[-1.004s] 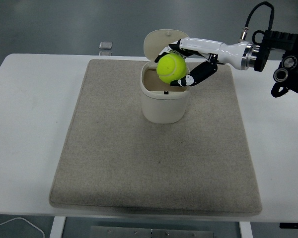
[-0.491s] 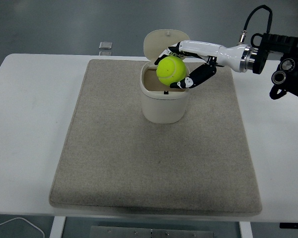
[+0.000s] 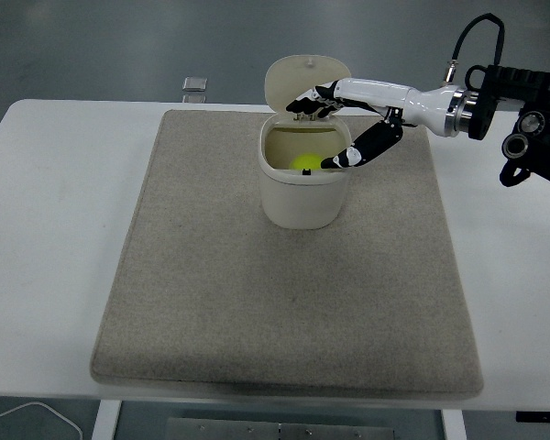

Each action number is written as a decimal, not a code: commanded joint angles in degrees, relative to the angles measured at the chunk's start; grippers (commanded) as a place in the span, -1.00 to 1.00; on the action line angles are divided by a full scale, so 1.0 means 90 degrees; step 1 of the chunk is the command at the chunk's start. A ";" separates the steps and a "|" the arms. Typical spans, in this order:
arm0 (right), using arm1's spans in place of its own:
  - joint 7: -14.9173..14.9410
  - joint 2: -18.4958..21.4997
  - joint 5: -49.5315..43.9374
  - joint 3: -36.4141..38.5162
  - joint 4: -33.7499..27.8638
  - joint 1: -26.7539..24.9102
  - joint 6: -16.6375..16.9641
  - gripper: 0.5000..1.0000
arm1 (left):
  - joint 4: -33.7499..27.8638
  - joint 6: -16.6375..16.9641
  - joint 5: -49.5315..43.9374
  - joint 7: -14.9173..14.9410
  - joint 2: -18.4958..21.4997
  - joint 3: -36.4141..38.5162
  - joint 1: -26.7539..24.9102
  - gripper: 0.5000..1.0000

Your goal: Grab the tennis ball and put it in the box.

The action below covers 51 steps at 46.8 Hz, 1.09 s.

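Over the open box (image 3: 301, 188) at the far middle of the mat (image 3: 284, 266), my right hand (image 3: 328, 128) hangs with its fingers (image 3: 307, 101) spread and nothing between them. Half a second ago those fingers were wrapped around the tennis ball (image 3: 303, 163) just above the rim; now the ball sits down inside the box, only a yellow-green patch of it showing past the near wall. So the release has happened and the ball has dropped in.

I read that as the placing step done: the ball is inside, not perched on the rim, and the thumb (image 3: 353, 154) is clear of it. The hand itself has barely shifted between the two moments, so it is hovering right over the opening, close to the raised lid (image 3: 298, 75) behind it.

What remains, as I judge it, is only to draw the arm back without clipping the lid or the rim. My left arm is out of view. Everything stands on the white desk (image 3: 55, 183), and a small clear object (image 3: 194, 83) lies beyond the mat, well apart from the work.
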 commanded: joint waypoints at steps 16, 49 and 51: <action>-0.0185 -0.0215 0.0794 0.0108 0.0039 0.0034 0.1083 0.43 | 0.0000 0.0000 -0.0006 0.0000 0.0000 0.0000 0.0002 0.97; -0.0664 -0.1143 0.3851 0.0039 -0.0195 -0.0444 0.1583 0.43 | 0.0000 0.0000 0.0004 0.0000 0.0000 0.0000 0.0002 0.97; -0.0781 -0.1104 0.4163 0.0020 -0.0292 -0.0522 0.1387 0.43 | 0.0000 0.0000 -0.0006 0.0000 0.0000 0.0000 0.0002 0.97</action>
